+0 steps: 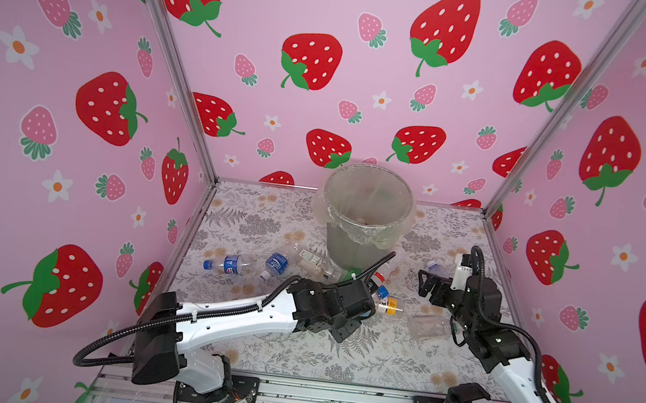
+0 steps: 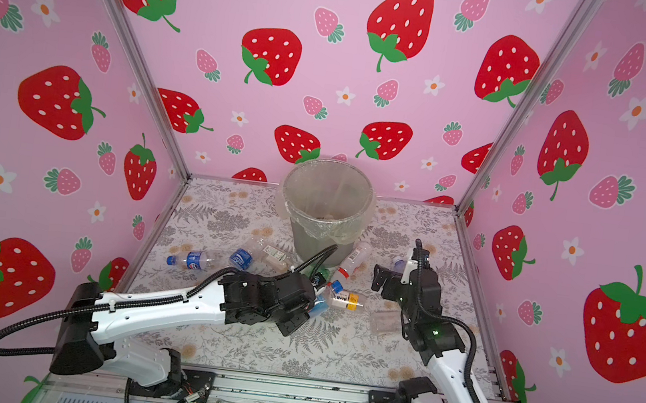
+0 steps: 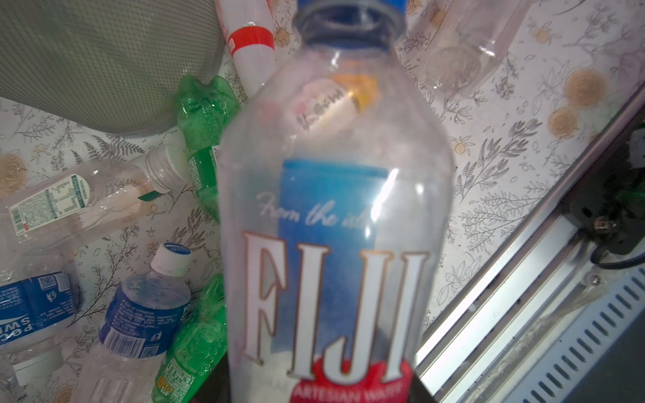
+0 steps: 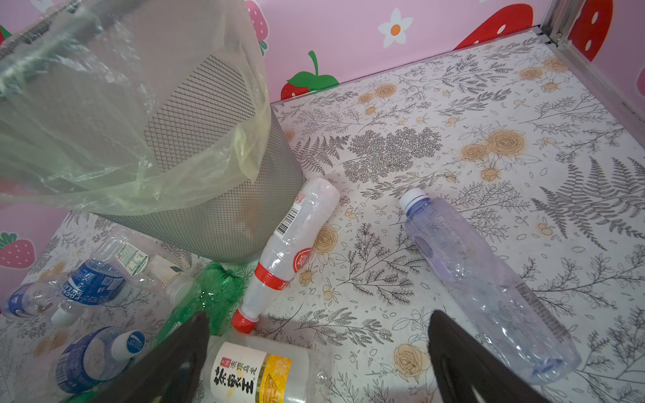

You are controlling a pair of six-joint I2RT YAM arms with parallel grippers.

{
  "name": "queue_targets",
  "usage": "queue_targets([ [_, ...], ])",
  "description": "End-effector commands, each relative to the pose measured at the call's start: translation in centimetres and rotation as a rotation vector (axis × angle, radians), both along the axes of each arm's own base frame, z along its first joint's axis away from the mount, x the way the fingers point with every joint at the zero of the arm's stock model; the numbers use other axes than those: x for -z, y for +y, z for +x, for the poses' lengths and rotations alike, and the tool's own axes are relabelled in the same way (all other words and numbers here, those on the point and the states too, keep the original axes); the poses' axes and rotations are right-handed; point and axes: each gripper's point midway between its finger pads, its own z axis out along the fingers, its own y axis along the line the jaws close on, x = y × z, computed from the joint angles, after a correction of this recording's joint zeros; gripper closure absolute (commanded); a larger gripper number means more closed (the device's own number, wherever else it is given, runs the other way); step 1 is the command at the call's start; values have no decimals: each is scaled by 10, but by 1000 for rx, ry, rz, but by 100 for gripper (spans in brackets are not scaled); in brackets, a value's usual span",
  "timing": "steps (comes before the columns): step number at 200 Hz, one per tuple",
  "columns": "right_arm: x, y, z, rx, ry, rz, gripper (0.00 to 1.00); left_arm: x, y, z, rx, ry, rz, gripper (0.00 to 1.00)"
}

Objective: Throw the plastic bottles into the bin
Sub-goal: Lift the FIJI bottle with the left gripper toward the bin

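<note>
Plastic bottles (image 1: 236,264) lie scattered on the table (image 1: 294,349) around the near side of the bin (image 1: 349,247), which stands centre-far. Right gripper (image 1: 428,285) hangs wide open, right of the bin; left gripper (image 2: 308,303) clamps a clear Fiji bottle (image 3: 335,244), centre.

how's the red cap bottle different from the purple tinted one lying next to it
The red-capped bottle is whitish with a red band and a barcode; the purple-tinted bottle is see-through with a white cap. The red-capped bottle lies with its base beside the bin; the purple-tinted bottle lies apart from it. Both lie on their sides, caps on, outside the bin.
</note>
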Motion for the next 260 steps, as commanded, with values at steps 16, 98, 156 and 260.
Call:
queue_targets([
  [16, 5, -6, -2, 18, -1, -23, 1, -43, 2, 8, -58, -70, -91, 52],
  [98, 6, -11, -2, 37, -2, -36, 1, -81, 12, 13, -112, -99, -209, 53],
  [156, 10, -13, 0, 50, 8, -45, 1, -118, 20, 22, -158, -159, -331, 53],
  [260, 18, -8, 6, 39, 30, -43, 1, -163, 79, 52, -343, -284, -589, 52],
])
